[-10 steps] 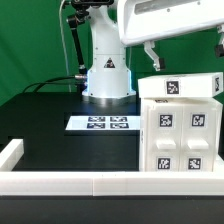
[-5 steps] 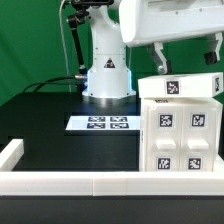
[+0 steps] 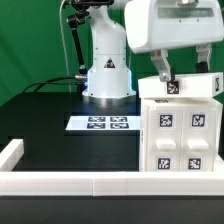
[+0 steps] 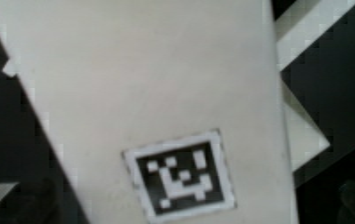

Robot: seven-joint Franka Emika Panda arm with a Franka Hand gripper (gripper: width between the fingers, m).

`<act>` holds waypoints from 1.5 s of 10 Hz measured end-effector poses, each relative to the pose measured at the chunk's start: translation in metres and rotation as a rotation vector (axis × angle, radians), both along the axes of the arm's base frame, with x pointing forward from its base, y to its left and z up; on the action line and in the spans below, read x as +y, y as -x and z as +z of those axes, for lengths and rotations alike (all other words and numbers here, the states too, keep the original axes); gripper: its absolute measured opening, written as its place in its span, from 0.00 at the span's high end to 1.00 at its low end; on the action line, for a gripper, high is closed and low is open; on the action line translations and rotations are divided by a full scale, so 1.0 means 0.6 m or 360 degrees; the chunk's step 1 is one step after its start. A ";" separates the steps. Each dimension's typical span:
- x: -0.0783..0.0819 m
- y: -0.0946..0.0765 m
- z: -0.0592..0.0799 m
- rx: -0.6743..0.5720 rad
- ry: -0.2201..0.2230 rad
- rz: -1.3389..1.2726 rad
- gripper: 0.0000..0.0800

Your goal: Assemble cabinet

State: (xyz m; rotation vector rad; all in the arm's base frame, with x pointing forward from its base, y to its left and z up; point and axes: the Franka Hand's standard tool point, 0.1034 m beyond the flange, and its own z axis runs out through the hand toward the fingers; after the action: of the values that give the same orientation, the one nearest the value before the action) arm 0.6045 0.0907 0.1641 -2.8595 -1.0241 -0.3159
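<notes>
The white cabinet (image 3: pixel 180 130) stands at the exterior view's right on the black table, with several black-and-white tags on its front and one on its top face. My gripper (image 3: pixel 183 68) hangs just above the cabinet's top. Its two dark fingers (image 3: pixel 162 68) are spread wide apart and hold nothing. In the wrist view the cabinet's white top face (image 4: pixel 138 90) fills most of the picture, with one tag (image 4: pixel 192 172) close below the camera. My fingertips do not show clearly there.
The marker board (image 3: pixel 100 123) lies flat in front of the robot base (image 3: pixel 107 75). A low white border rail (image 3: pixel 80 182) runs along the table's front and turns up at the exterior view's left (image 3: pixel 10 152). A green wall stands behind.
My gripper has come down toward the cabinet's top, and its fingers now reach the top edge. The cabinet and the marker board have not moved.
</notes>
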 end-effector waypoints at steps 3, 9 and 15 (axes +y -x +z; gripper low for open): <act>-0.001 0.002 -0.016 0.0026 0.0002 -0.0001 0.00; -0.008 0.001 -0.017 0.0037 -0.0009 -0.0100 0.31; -0.013 -0.001 -0.019 0.0070 -0.0127 -0.0778 0.31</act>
State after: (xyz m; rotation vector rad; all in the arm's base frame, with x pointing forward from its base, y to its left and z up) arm 0.6053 0.0829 0.1530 -2.9884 -0.2827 -0.3130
